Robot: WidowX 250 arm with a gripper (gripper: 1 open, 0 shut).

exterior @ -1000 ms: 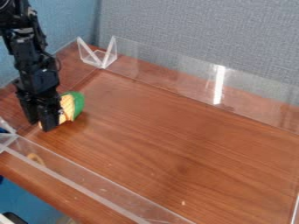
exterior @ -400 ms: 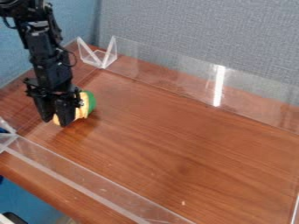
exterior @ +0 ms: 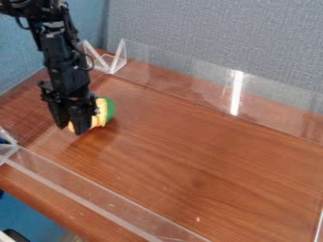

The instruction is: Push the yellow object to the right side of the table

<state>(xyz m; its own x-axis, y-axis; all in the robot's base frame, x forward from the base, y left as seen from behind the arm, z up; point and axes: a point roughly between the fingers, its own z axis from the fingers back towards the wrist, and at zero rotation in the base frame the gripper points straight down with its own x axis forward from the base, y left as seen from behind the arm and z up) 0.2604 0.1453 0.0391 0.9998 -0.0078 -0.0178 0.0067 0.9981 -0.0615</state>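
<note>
The yellow object (exterior: 100,113), a small yellow-orange toy with a green end, lies on the left part of the table (exterior: 202,165). My black gripper (exterior: 74,124) points straight down and stands right against the toy's left side, partly covering it. The fingers are dark and overlap the toy, so I cannot make out whether they stand apart or grip anything. The toy's green end faces right, away from the gripper.
Low clear acrylic walls (exterior: 233,90) ring the wooden top. A clear folded acrylic piece (exterior: 109,59) stands at the back left corner. Bare wood stretches from the toy to the right wall.
The gripper and the yellow object have moved together to the right and slightly away from the left wall. The toy stays against the fingers throughout.
</note>
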